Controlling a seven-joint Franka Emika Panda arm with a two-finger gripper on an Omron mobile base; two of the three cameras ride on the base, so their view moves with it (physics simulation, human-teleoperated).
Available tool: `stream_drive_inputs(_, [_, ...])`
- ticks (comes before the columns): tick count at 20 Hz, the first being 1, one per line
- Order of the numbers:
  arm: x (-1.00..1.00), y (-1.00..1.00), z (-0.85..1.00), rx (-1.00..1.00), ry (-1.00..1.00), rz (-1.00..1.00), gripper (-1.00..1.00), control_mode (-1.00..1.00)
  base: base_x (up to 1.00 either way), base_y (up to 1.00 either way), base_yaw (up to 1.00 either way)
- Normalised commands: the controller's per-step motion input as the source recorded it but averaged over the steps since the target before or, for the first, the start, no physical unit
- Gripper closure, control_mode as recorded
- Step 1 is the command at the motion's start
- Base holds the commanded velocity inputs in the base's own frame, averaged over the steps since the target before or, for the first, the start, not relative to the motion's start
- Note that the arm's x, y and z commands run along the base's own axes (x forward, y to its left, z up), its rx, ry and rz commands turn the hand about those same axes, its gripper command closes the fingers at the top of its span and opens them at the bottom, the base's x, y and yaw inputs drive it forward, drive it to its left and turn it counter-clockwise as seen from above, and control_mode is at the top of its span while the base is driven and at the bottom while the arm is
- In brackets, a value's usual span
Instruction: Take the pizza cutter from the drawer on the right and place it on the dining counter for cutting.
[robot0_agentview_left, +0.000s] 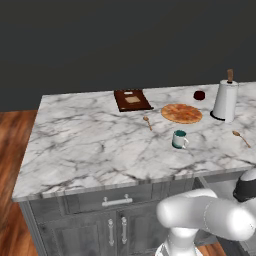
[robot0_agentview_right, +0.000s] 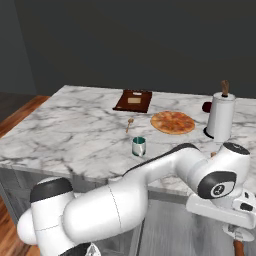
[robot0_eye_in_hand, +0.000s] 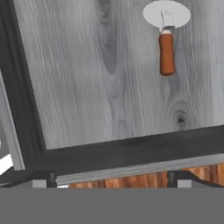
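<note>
The drawer stands open below my hand, its pale grey wood floor framed by a dark front edge. The pizza cutter lies flat on that floor, with its round silver blade at one end and its orange-brown handle pointing toward the drawer front. My gripper hangs above the drawer, open wide, with nothing between its fingers and clear of the cutter. In the right base view the gripper points down in front of the counter, over the open drawer. The white marble dining counter spreads out ahead.
On the counter sit a pizza, a teal-rimmed mug, a paper towel holder, a brown book, two wooden spoons and a small dark red thing. The counter's left half is bare marble.
</note>
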Motion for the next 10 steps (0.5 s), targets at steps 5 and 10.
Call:
stream_drive_inputs(5, [0.24, -0.23, -0.26, 0.0, 0.0, 0.11, -1.0, -1.0, 0.0, 0.0, 0.0])
stream_drive_inputs(10, [0.14, -0.06, -0.37, 0.0, 0.0, 0.1, -1.0, -1.0, 0.0, 0.0, 0.0])
